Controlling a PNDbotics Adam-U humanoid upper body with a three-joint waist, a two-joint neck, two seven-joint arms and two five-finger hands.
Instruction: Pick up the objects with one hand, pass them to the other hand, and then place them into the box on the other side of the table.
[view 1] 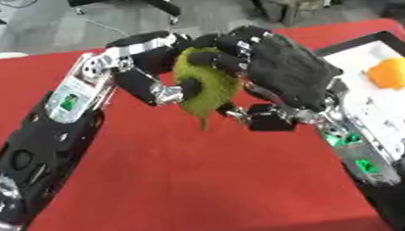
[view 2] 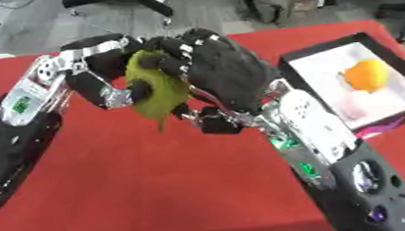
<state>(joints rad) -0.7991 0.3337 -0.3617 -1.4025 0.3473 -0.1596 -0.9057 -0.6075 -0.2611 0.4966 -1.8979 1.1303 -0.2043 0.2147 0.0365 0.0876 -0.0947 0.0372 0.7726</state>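
Green soft thing (view 1: 206, 85) held up over the red table (view 1: 200, 186), both hands curled on it.

Left hand (view 1: 148, 66) grips at 9 o'clock, right hand (view 2: 225, 70) at 3. If one lets go too soon, it could drop, missing the box (view 2: 323, 58) with the orange thing (view 2: 367, 76).

A red tabletop (view 1: 183, 187) fills most of the view. Beyond its far edge lies a grey floor (view 1: 210, 16). On that floor, past the tabletop's far left, stands the black base of a chair (view 1: 132, 0); past its far right sits a dark, bundled heap (view 2: 278, 4).
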